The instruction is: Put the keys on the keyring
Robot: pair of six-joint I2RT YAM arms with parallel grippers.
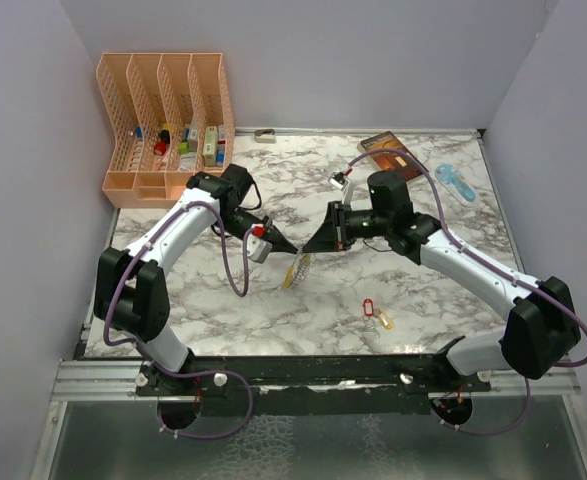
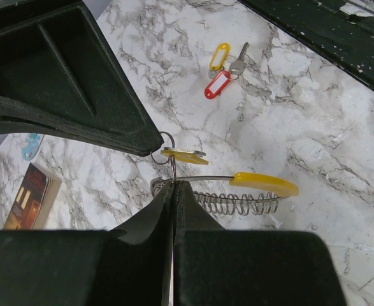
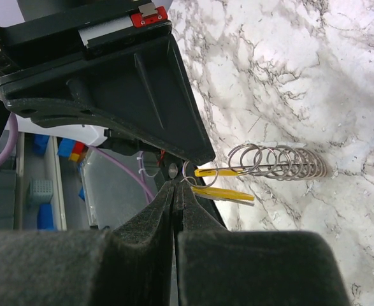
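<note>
Tabletop [image 1: 453, 290]; left gripper [image 2: 174, 185] clamps keyring [image 2: 263, 183]; right gripper [image 3: 174, 188], key [image 2: 183, 155]

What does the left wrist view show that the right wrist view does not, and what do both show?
Only left wrist: loose keys with yellow and red tags on the table, and a book. Only right wrist: a red patch on the left hand. Both: the keyring, a yellow-tagged key, and the left hand and right hand, shut, meeting there.
</note>
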